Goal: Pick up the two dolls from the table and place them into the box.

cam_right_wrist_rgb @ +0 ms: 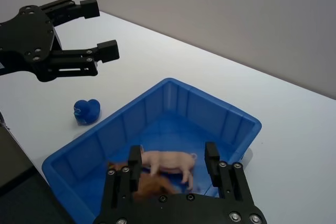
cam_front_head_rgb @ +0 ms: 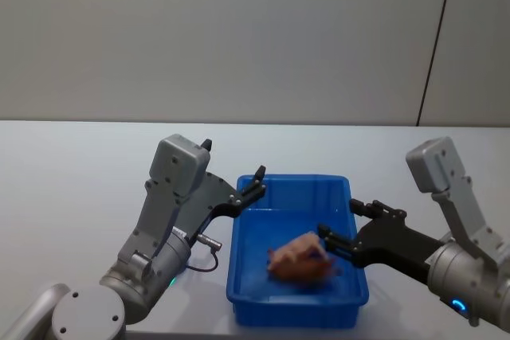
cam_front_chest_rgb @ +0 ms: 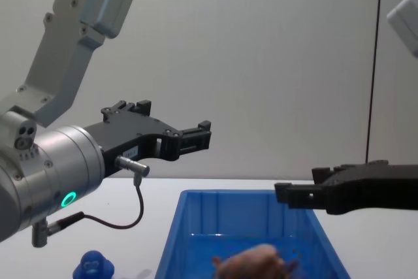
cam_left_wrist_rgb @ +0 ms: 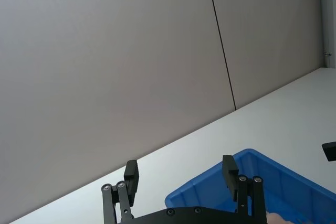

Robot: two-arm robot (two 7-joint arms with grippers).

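The pale pink pig doll (cam_right_wrist_rgb: 165, 161) lies inside the blue box (cam_front_head_rgb: 247, 276), also seen in the head view (cam_front_head_rgb: 299, 259) and the chest view (cam_front_chest_rgb: 255, 262). A blurred brownish shape (cam_right_wrist_rgb: 149, 186) shows right beside it. The small deep-blue doll (cam_right_wrist_rgb: 86, 111) sits on the white table (cam_front_head_rgb: 80, 181) just outside the box's left wall (cam_front_chest_rgb: 93, 266). My right gripper (cam_front_head_rgb: 339, 219) hangs open and empty above the pig (cam_right_wrist_rgb: 173, 156). My left gripper (cam_front_head_rgb: 233, 159) is open and empty, raised over the box's far left corner (cam_left_wrist_rgb: 180, 171), well above the blue doll.
The box (cam_right_wrist_rgb: 226, 124) stands near the table's front edge between both arms. A grey wall (cam_front_head_rgb: 239, 37) rises behind the table. A black cable (cam_front_chest_rgb: 134, 210) loops under my left wrist. Bare tabletop (cam_right_wrist_rgb: 294, 129) spreads to the left and right of the box.
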